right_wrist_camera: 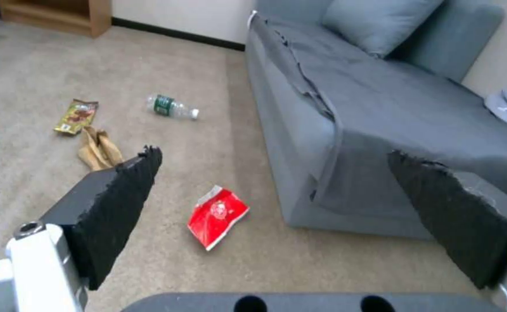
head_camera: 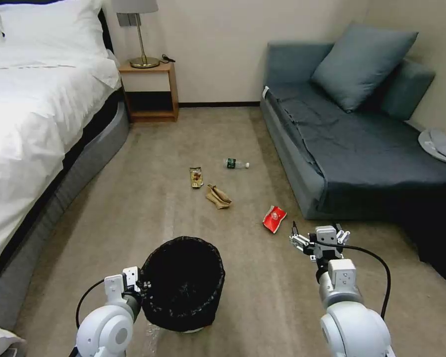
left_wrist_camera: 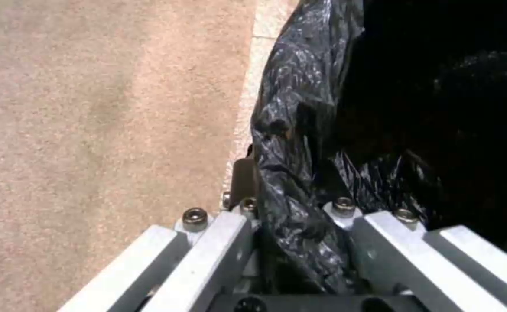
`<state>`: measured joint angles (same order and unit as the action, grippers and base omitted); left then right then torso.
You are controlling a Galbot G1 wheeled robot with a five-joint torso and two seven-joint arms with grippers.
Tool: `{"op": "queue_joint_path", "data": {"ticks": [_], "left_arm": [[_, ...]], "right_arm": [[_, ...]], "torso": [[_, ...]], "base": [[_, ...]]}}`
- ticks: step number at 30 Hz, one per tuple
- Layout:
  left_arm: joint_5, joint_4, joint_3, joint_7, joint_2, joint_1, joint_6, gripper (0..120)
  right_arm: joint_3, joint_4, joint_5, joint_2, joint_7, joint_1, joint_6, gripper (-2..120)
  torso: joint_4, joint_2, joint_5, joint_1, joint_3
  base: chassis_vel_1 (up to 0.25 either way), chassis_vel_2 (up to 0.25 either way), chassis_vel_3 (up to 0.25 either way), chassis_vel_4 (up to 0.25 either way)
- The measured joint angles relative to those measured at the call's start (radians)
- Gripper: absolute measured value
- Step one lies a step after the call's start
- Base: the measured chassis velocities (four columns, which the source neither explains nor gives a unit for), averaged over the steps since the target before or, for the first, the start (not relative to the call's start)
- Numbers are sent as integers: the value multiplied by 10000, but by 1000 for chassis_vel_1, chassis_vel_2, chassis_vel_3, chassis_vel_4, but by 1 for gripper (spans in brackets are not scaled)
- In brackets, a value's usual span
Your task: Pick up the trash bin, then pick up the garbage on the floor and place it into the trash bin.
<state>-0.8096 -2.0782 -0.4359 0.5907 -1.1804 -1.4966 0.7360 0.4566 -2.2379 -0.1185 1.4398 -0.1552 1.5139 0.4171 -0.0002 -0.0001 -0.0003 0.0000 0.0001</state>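
White arms, black cables, screws

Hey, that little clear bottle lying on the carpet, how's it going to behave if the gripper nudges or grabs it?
The bottle lies on its side, so a nudge would probably roll it across the carpet. It looks clear and small, likely light. Its smooth round body may slip between the open right gripper pads.
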Motion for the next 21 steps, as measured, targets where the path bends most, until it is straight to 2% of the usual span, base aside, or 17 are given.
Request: {"op": "queue_joint_path", "data": {"ticks": [4,8,9,12,17,21], "left_arm": [[0,-95,-156,1,-136,-67,25,5],[8,-558,-656,46,-480,-163,33,3],[8,-558,-656,46,-480,-163,33,3],[-32,-1123,-1137,84,-695,-243,30,3],[-55,-1700,-1585,106,-963,-351,19,3],[-15,-2331,-2168,259,-1334,-482,12,3]], "right_arm": [[-5,0,77,-45,-15,9,-49,100],[-21,-57,494,-192,-80,-8,-81,100],[-21,-57,494,-192,-80,-8,-81,100],[1,-142,673,-286,-99,-15,-81,100],[65,-222,783,-392,-123,6,-100,100],[133,-301,1215,-634,-191,10,-224,100]], "torso": [[1,0,2,0,0],[2,0,4,0,0],[2,0,4,0,0],[4,0,6,0,0],[2,0,6,0,0],[1,0,4,0,-1]], "base": [[0,0,0,0],[0,0,0,0],[0,0,0,0],[0,0,0,0],[0,0,0,0],[0,0,0,0]]}}
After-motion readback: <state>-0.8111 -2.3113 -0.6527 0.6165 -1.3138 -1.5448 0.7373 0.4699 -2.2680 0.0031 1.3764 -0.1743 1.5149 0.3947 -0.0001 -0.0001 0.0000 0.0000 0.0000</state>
